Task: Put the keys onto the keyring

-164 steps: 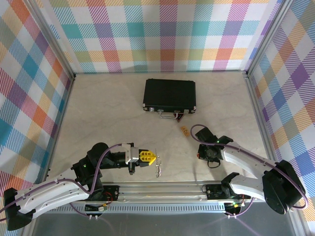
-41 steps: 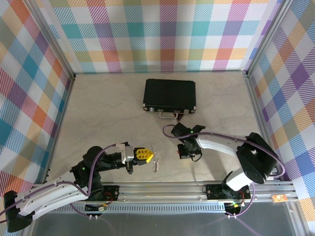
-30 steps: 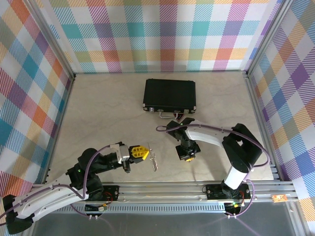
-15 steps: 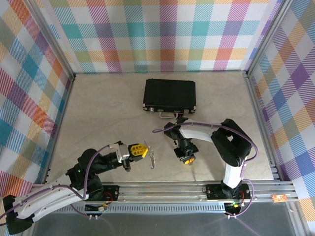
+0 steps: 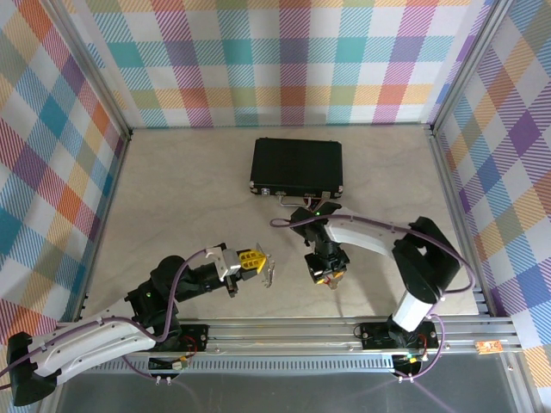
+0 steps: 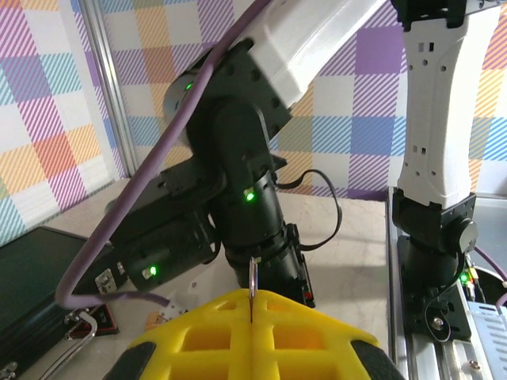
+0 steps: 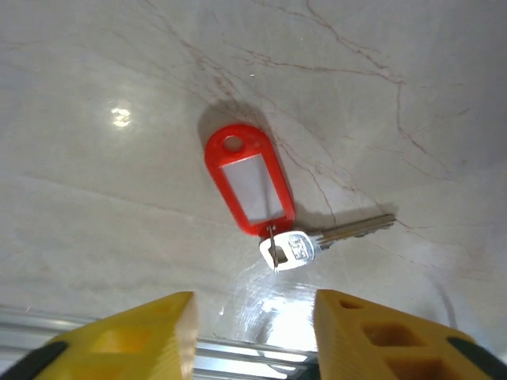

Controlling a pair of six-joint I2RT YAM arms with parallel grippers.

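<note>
You are working over a pale stone-look table [image 5: 189, 198] with bright checked walls [image 5: 284, 60] all around it. A black case [image 5: 297, 165] lies flat near the back of the table, close to the right arm and well apart from the left. Your left gripper [image 5: 256, 259] is at the front of the table, and its yellow fingers [image 6: 198, 348] are pressed tight together. They are pinching the keyring [image 5: 269, 274], which sticks out past the tips toward the right arm. In the left wrist view you see the keyring edge-on, as a thin metal strip [image 6: 252, 289] standing up from the line where the two fingers meet. Your right gripper [image 5: 328, 274] points down at the table, just to the right of the keyring and not touching it. Its two yellow fingers [image 7: 142, 336] stand apart with nothing between them, so it holds nothing. The key [image 7: 289, 247] lies flat on the table right under this gripper, in line with the gap between the fingers. Its red tag [image 7: 247, 188] lies flat next to it, joined to the key's silver head, and the key's blade points to the right in the right wrist view. The fingers are not touching the key or the tag. The key is not on the keyring.
</note>
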